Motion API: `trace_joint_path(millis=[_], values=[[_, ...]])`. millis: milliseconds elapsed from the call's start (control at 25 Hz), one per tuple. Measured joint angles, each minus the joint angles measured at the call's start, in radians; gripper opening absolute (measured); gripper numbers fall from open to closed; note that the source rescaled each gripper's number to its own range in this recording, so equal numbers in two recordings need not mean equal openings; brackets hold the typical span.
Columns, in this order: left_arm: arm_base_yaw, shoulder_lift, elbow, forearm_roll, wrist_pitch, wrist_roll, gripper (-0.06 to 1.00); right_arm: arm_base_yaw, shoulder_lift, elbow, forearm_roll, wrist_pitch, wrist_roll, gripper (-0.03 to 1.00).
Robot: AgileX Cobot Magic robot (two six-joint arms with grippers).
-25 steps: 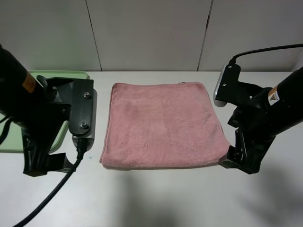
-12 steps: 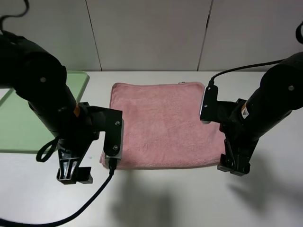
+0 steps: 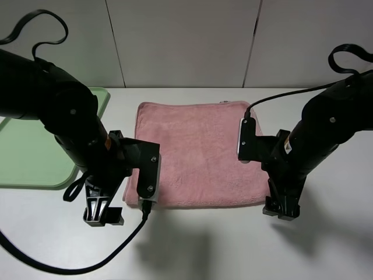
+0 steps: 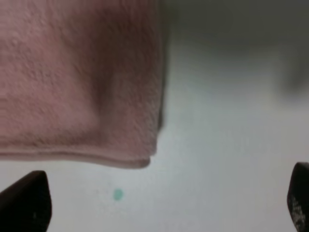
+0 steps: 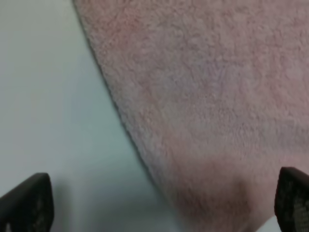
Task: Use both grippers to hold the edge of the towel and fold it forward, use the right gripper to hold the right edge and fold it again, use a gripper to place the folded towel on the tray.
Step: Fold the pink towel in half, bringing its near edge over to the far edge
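- No words, brands, numbers or signs can be read.
- Orange sticker (image 3: 104, 140) on the left arm (image 3: 64, 111): too small to read.
- Tag (image 3: 222, 102) at the towel's (image 3: 198, 151) far edge: too small to read.

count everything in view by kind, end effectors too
towel: 1
tray: 1
end effector: 2, the left end effector and the right end effector
total: 4
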Motion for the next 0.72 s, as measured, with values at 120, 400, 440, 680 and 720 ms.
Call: trace_joint_path(millis=[120, 400, 440, 680, 720], values=[[0.000, 0.000, 0.000, 0.000, -0.018, 0.013, 0.98, 0.000, 0.039, -0.001, 0.000, -0.008, -0.050, 1.00], [0.000, 0.000, 0.000, 0.000, -0.041, 0.021, 0.98, 0.000, 0.124, -0.002, 0.000, -0.020, -0.129, 1.00], [0.000, 0.000, 0.000, 0.000, -0.046, 0.021, 0.98, 0.000, 0.134, -0.002, 0.000, -0.027, -0.134, 1.00], [0.000, 0.000, 0.000, 0.000, -0.095, 0.032, 0.98, 0.000, 0.162, -0.003, 0.000, -0.052, -0.145, 1.00], [0.000, 0.000, 0.000, 0.000, -0.103, 0.036, 0.98, 0.000, 0.165, -0.005, 0.001, -0.049, -0.146, 1.00]])
